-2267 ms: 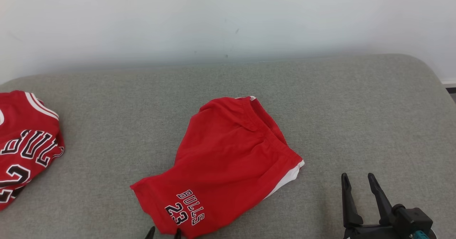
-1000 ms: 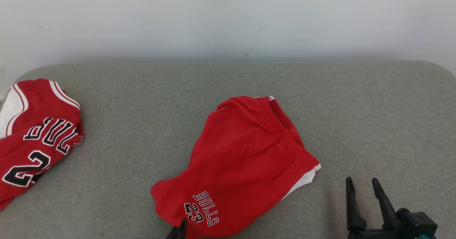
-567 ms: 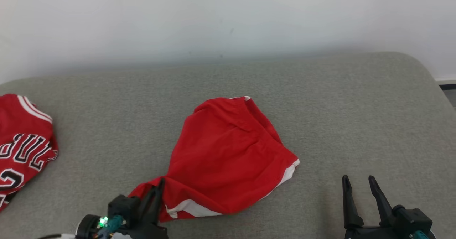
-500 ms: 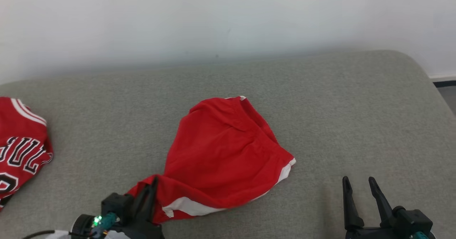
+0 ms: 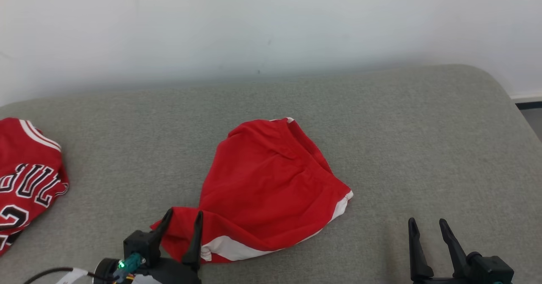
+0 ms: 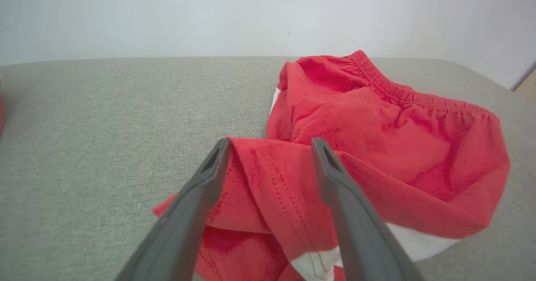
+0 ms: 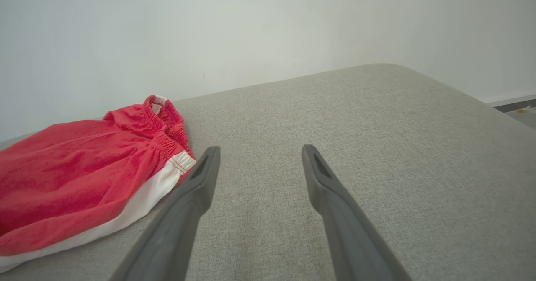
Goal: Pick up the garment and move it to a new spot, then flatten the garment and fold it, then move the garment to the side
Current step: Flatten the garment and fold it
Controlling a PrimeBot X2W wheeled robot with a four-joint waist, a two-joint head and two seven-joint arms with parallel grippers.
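The garment is a pair of red shorts with a white side stripe, lying crumpled mid-way across the grey surface; its near hem is turned over, showing white. The shorts fill the right half of the left wrist view, and their waistband end lies at the left of the right wrist view. My left gripper stands open at the near-left corner of the shorts, a fold of red cloth lying between its spread fingers. At the lower right my right gripper is open, with bare surface between its fingers.
A red jersey with black and white lettering lies at the far left of the grey padded surface. A white wall rises behind it. The surface's rounded corner and a strip of floor show at the right.
My left gripper folded the near hem of the shorts inward and turned it over, hiding the printed lettering, and has now opened. The head camera shifted; the right gripper stayed put.
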